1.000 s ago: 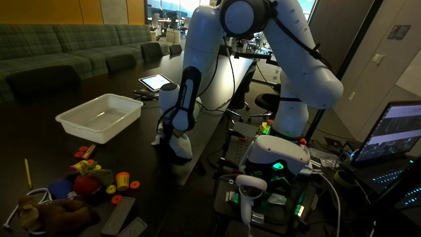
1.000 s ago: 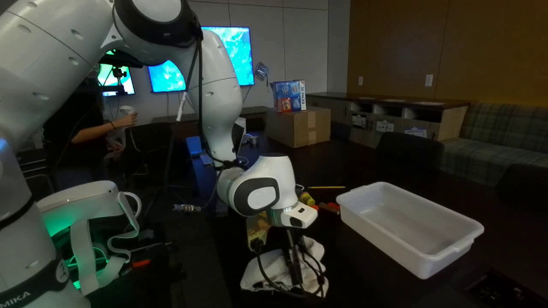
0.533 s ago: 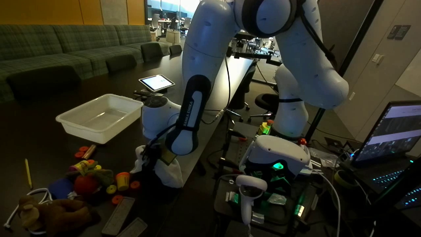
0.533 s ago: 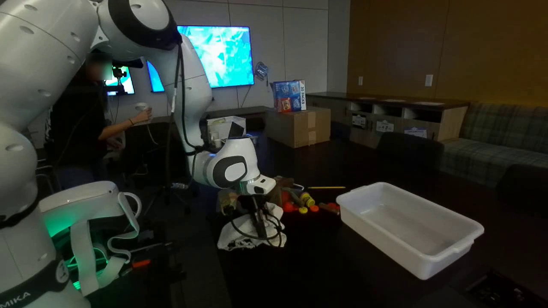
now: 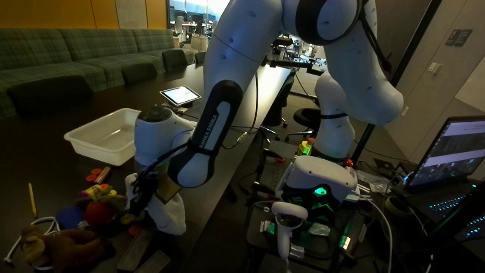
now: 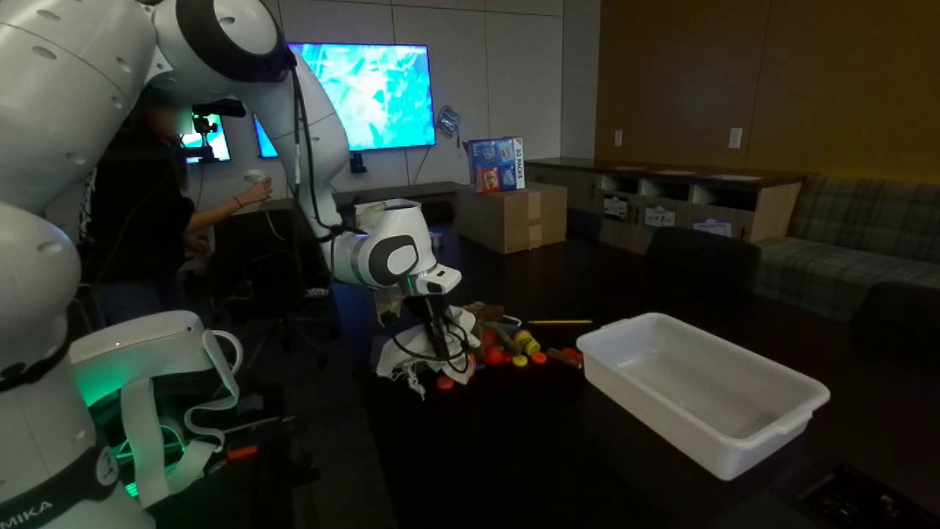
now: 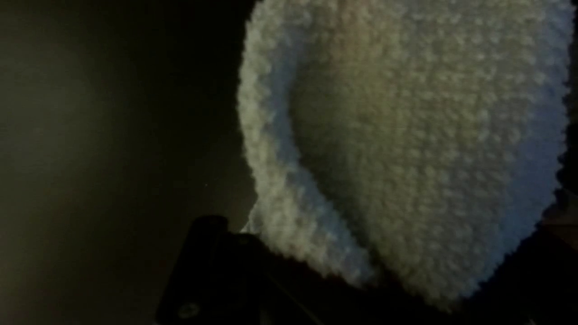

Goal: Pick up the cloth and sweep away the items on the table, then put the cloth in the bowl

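Note:
My gripper (image 5: pixel 139 206) is shut on the white cloth (image 5: pixel 168 218), which hangs bunched around the fingers just above or on the table. The gripper (image 6: pixel 440 349) and cloth (image 6: pixel 404 356) also show beside the pile of items. In the wrist view the cloth (image 7: pixel 420 135) fills much of the picture and hides the fingertips. The items include a brown plush toy (image 5: pixel 68 246), a red plush (image 5: pixel 96 213), a blue item (image 5: pixel 70 217), a yellow tub (image 5: pixel 91 192) and orange lids (image 6: pixel 445 383). A white rectangular bin (image 5: pixel 102 149) stands empty; it also shows in an exterior view (image 6: pixel 705 382).
A yellow pencil (image 5: pixel 32 199) and a white cable (image 5: pixel 13 250) lie at the pile's far side. Grey flat blocks (image 5: pixel 132 252) lie near the table's edge. A tablet (image 5: pixel 180 95) stands beyond the bin. A headset (image 5: pixel 322 174) sits on the side cart.
My gripper has carried the cloth along the table from beside the bin to the pile. The orange tub is now hidden behind the gripper and cloth; an orange lid shows by the cloth.

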You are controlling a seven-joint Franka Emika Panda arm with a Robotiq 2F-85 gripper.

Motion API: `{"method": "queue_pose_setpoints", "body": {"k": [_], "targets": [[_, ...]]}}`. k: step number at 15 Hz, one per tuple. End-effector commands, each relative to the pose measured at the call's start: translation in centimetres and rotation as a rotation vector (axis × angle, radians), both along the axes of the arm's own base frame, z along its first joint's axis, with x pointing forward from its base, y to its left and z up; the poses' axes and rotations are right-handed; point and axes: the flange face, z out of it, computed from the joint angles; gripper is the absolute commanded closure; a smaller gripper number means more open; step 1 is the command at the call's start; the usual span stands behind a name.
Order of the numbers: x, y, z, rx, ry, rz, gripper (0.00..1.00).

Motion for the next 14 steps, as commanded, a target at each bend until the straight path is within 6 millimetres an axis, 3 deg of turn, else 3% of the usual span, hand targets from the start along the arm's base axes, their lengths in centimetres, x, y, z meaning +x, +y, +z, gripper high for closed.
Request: {"method": "queue_pose_setpoints", "body": {"k": [1,3,6,10,14], "targets": [[1.9,1.5,2.3,0.030,-0.019,-0.023,0.94],[2.8,1.3,4.2,0.048,-0.044,-0.036,0.94],[5.3,-0.7,8.0,0.074,-0.094,-0.067,0.94],[10.9,-5.7,13.9,0.110,-0.153,-0.116,0.94],[18.3,-11.4,18.5,0.114,-0.185,-0.120,0.93]]}}
